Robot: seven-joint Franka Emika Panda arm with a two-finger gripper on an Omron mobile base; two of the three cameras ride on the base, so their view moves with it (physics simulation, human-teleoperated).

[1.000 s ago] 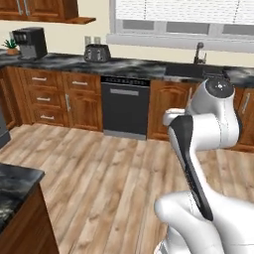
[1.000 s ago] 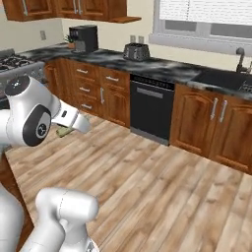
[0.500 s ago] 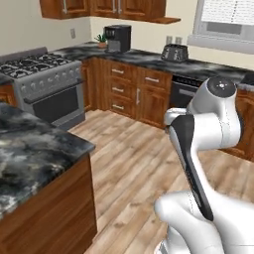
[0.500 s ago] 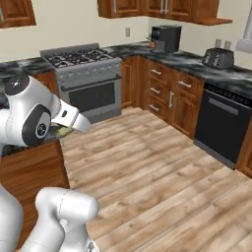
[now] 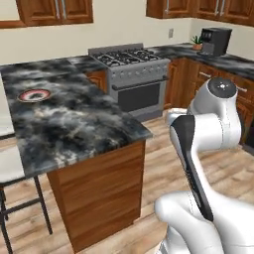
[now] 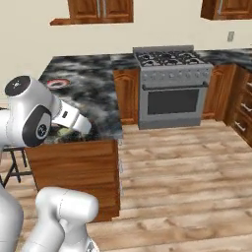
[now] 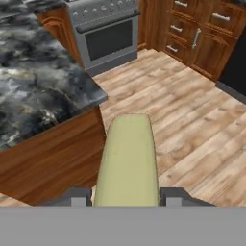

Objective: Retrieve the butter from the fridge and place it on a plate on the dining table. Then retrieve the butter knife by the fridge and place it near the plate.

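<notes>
Base swung toward dining table [image 5: 74, 124]; butter [image 7: 127, 161] sits between gripper [image 7: 126, 196] fingertips.

The butter [image 7: 127, 161] is pale yellow-green. The table [image 5: 74, 124] top is black (with grey swirls). The plate [image 5: 33, 95] has a red ring.

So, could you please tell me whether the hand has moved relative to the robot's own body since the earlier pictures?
No. The hand holding the butter sits beside the same shoulder joint; just the base turned, bringing the dining table into view.
</notes>
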